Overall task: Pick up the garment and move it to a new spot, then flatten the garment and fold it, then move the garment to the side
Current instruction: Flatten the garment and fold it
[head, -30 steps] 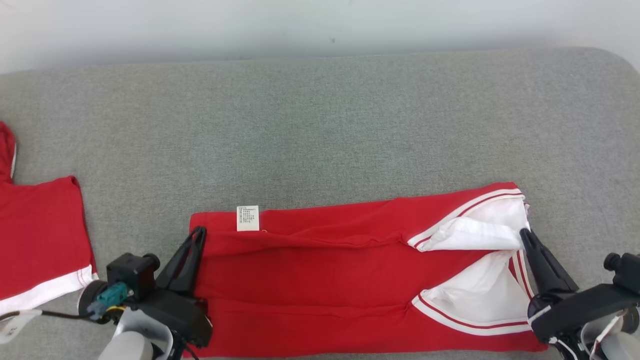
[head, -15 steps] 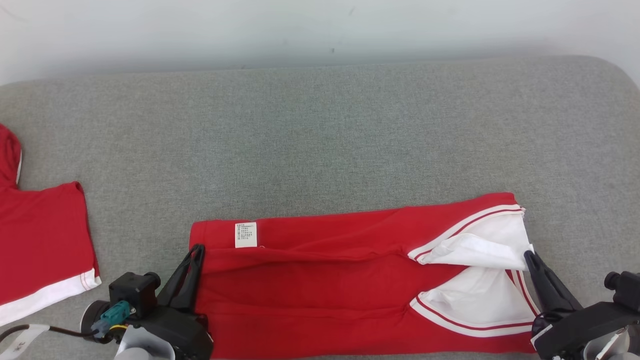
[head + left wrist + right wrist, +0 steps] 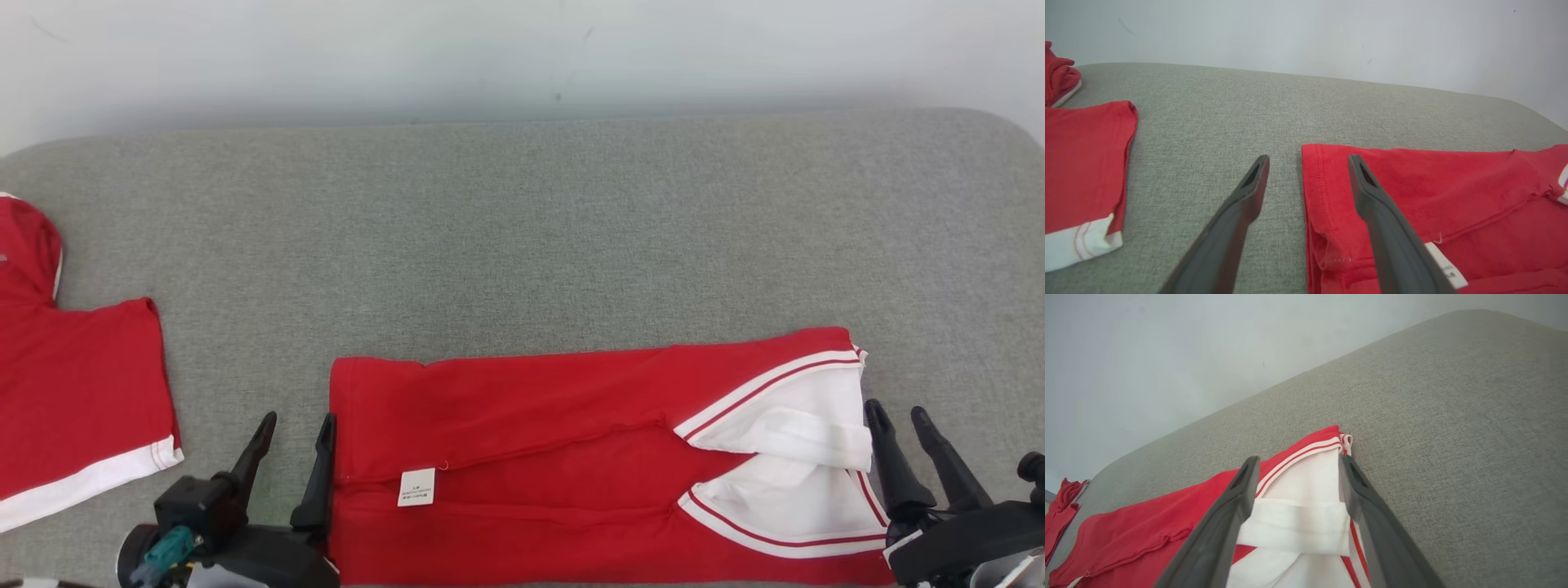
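Lying folded on grey cushion (image 3: 522,229), red garment (image 3: 531,408), left fingers (image 3: 317,478) spread wide, empty, right fingers (image 3: 896,465) likewise.

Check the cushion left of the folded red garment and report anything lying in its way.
A second red garment with a white hem lies at the left end of the grey cushion. The open left gripper sits beside the left edge of the folded garment; bare fabric lies between the two garments.
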### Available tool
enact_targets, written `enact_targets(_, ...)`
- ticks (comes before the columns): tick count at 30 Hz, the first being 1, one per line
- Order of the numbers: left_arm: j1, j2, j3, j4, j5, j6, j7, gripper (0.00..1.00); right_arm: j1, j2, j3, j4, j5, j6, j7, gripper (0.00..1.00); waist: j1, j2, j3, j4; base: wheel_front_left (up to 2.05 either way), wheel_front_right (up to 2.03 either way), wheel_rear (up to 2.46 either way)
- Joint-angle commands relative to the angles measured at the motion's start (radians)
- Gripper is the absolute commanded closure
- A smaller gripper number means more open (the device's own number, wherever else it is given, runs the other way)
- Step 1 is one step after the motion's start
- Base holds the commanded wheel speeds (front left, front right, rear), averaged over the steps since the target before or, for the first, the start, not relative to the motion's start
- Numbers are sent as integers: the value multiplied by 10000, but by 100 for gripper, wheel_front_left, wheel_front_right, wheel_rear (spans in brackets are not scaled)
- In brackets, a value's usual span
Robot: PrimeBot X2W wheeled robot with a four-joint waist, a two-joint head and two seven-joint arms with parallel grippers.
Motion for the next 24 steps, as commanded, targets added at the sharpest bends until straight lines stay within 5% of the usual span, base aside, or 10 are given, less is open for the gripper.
enact_targets(1,245,-5,45,-93,-48,74,-83,0,153,54,-75,-11,-119,-6,-45,0,0,0,-72,54,0,0,0)
enact_targets(14,1334,-440,698,-1392,585,662,-176,0,-251,655,-1210,1241,-1954,-6,1070,0,0,0,-447,504,0,0,0)
enact_targets(24,1877,-901,1188,-1736,1000,511,-179,0,-1044,1165,-1372,2830,-3295,-6,1977,0,0,0,-428,818,0,0,0)
